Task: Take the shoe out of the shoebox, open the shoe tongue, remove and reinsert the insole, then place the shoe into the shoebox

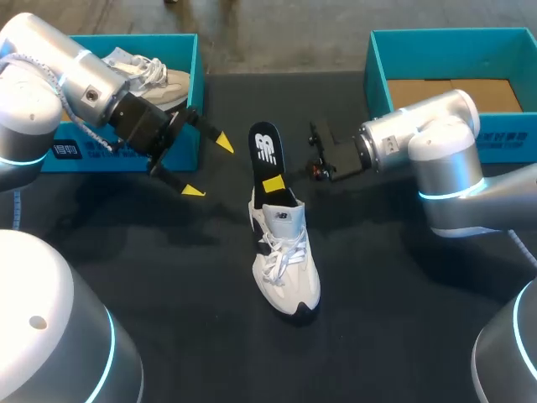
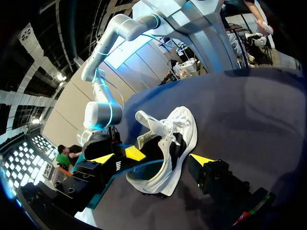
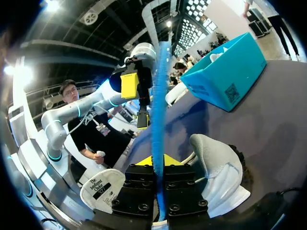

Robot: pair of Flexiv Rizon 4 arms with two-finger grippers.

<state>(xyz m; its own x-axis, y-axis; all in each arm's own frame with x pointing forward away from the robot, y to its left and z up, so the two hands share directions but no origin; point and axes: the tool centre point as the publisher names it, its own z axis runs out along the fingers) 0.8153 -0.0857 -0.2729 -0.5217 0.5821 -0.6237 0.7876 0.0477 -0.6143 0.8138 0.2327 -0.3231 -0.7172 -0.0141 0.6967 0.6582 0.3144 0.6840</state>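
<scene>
A white and black shoe [image 1: 286, 260] lies mid-table with its toe toward me. From its heel opening a black insole [image 1: 265, 144] sticks out, pointing away. My right gripper [image 1: 273, 183] comes in from the right and is shut on that insole. In the right wrist view the insole [image 3: 158, 115] runs edge-on and blue between the fingers of the right gripper [image 3: 159, 161], with the shoe [image 3: 216, 167] beside them. My left gripper [image 1: 207, 166] hangs open left of the insole, holding nothing. In its own view the left gripper [image 2: 151, 159] faces the shoe [image 2: 168, 143], well short of it.
A teal shoebox [image 1: 180, 151] at the back left holds another white shoe [image 1: 155, 74]. A second teal shoebox [image 1: 373, 63] at the back right shows only its cardboard floor. Dark tabletop surrounds the shoe.
</scene>
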